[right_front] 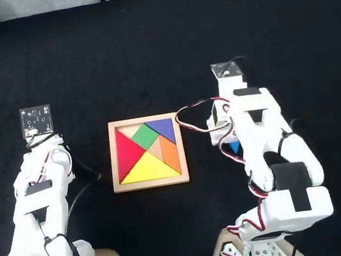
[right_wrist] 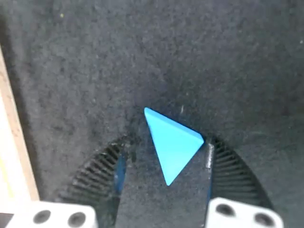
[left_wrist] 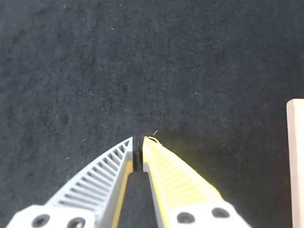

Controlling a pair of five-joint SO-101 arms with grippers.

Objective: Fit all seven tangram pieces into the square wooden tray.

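Note:
The square wooden tray (right_front: 114,157) lies mid-table holding red, green, dark blue, orange and yellow pieces, with a small bare wood triangle (right_front: 155,150) between them. A light blue triangle (right_wrist: 173,142) lies on the black cloth to the right of the tray, partly under the right arm (right_front: 234,149). My right gripper (right_wrist: 165,143) is open around it, one finger on each side; one corner of the piece sits close to the finger (right_wrist: 209,159). My left gripper (left_wrist: 138,140) is shut on nothing, low over bare cloth to the left of the tray's edge (left_wrist: 295,161).
Black cloth covers the whole table. The left arm (right_front: 40,187) stands left of the tray and the right arm (right_front: 271,151) right of it, with red and white cables (right_front: 192,121) looping toward the tray's right corner. The tray's wooden rim (right_wrist: 14,142) borders the right wrist view.

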